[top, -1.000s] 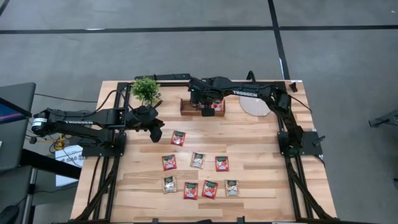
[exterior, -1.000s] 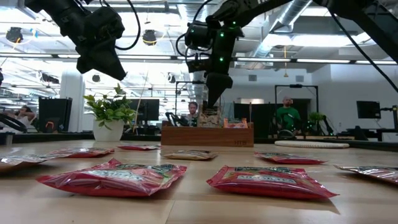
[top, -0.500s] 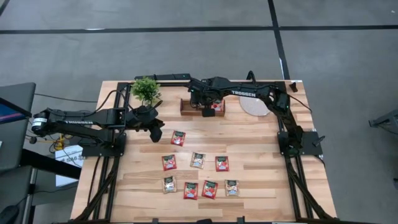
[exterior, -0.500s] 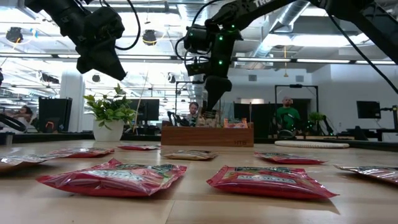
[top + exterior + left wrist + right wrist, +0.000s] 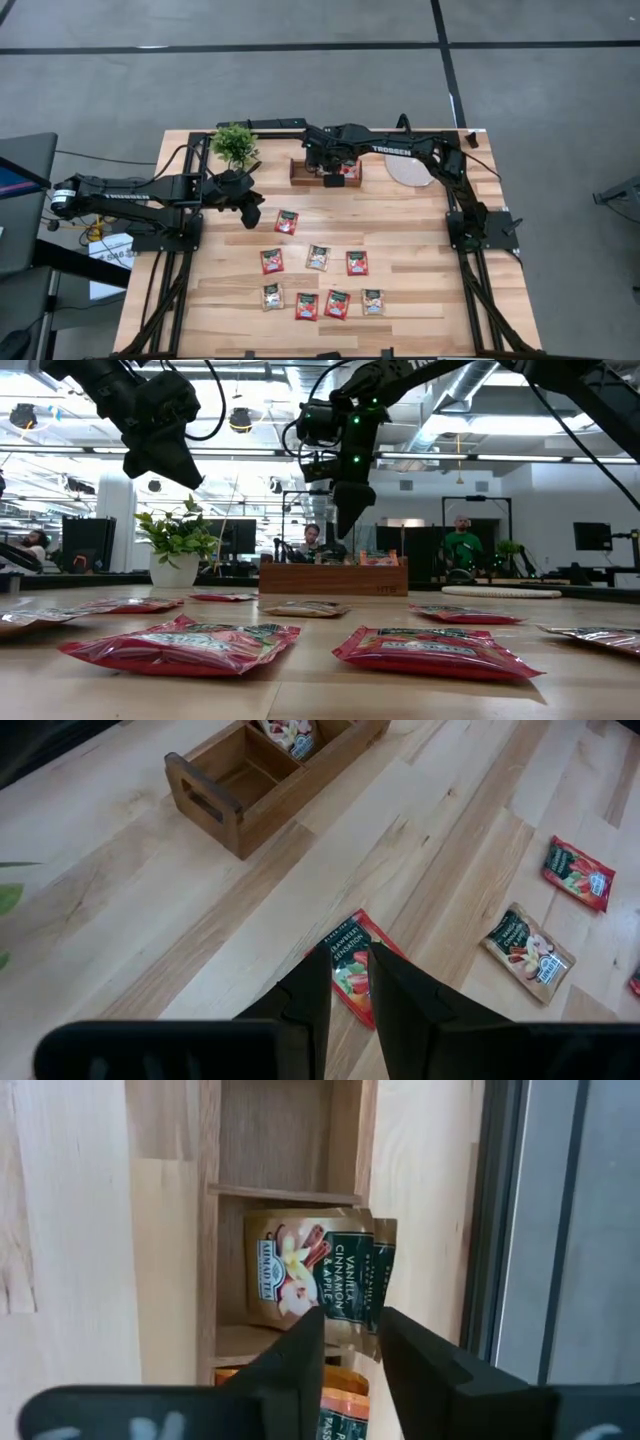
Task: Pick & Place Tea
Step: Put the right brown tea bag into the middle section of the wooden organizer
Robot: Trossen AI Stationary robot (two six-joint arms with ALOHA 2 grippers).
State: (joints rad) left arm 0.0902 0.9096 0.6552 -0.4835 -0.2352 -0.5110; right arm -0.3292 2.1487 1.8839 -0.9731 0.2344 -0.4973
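Observation:
A wooden box (image 5: 325, 170) with compartments stands near the table's far edge. My right gripper (image 5: 350, 1320) hangs open above it, fingers pointing down, with nothing between them. Below it a beige tea sachet (image 5: 320, 1275) lies in the box's middle compartment, one edge up on the far long wall (image 5: 385, 1250). An orange-red sachet (image 5: 335, 1390) fills the compartment beside it. My left gripper (image 5: 348, 955) waits above the table's left part, its fingers a narrow gap apart. It is over a red sachet (image 5: 347, 932) that lies flat on the wood.
Several more red and beige sachets (image 5: 318, 257) lie flat across the table's middle and near part. A small potted plant (image 5: 235, 145) stands at the far left beside the box. A round pale disc (image 5: 408, 172) lies to the box's right.
The beige sachet that stood up under my right gripper has sunk lower into the box. The gripper has kept its place above it.

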